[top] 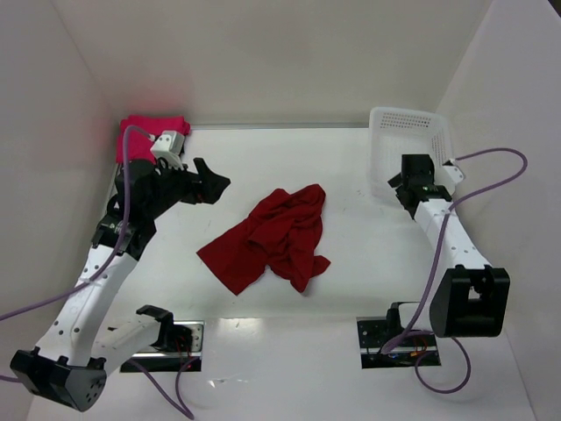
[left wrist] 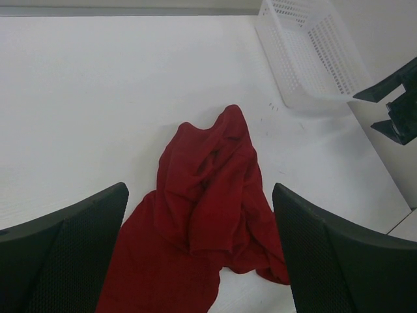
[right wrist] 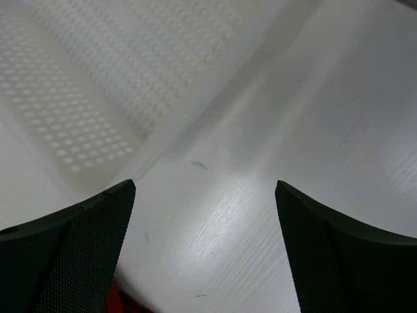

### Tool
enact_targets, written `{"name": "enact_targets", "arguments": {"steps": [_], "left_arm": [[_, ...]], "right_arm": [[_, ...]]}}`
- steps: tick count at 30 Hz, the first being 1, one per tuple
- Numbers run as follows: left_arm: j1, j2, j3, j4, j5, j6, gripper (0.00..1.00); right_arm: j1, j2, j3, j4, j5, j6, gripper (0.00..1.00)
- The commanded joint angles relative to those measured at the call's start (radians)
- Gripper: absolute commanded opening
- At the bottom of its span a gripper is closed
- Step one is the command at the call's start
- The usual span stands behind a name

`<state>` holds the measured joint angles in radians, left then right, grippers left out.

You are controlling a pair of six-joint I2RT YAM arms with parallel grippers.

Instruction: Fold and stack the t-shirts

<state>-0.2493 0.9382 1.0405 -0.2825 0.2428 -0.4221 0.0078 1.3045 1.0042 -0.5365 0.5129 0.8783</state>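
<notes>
my left gripper point(left wrist: 199, 192) hangs over the left side of the table point(top: 289, 158), jaws spread wide and holding nothing, facing the dark crimson t-shirt point(top: 276, 235). that shirt lies crumpled in a loose heap near the middle of the table, touched by neither gripper. the magenta-pink t-shirt point(top: 151, 128) sits folded in the far left corner, behind my left arm point(top: 105, 263). my right gripper point(right wrist: 205, 189) is also released and empty, poised over bare tabletop just beside the white mesh basket point(top: 412, 123), which stands in the far right corner. the two shirts lie well apart.
</notes>
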Motion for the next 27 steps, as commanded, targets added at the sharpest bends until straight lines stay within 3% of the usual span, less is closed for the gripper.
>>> {"name": "enact_targets", "arguments": {"steps": [1, 5, 13, 19, 23, 27], "left_arm": [[0.010, 0.017, 0.006, 0.059, 0.032, 0.051, 0.99], [0.010, 0.060, 0.016, 0.069, 0.044, 0.060, 0.99], [0.010, 0.129, -0.005, 0.069, 0.090, 0.069, 0.99], [-0.007, 0.286, -0.042, 0.005, 0.197, 0.137, 0.99], [-0.028, 0.307, -0.042, 0.005, 0.197, 0.164, 0.99], [-0.028, 0.338, -0.024, 0.005, 0.207, 0.174, 0.99]], "right_arm": [[-0.080, -0.017, -0.056, 0.093, -0.017, 0.031, 0.93], [-0.173, -0.017, -0.067, 0.173, -0.027, 0.010, 0.93], [-0.193, 0.084, -0.038, 0.247, -0.007, -0.001, 0.93], [-0.193, 0.156, -0.018, 0.302, 0.004, 0.008, 0.90], [-0.206, 0.176, 0.005, 0.293, 0.059, -0.013, 0.66], [-0.224, 0.167, 0.005, 0.314, 0.084, -0.053, 0.52]]}}
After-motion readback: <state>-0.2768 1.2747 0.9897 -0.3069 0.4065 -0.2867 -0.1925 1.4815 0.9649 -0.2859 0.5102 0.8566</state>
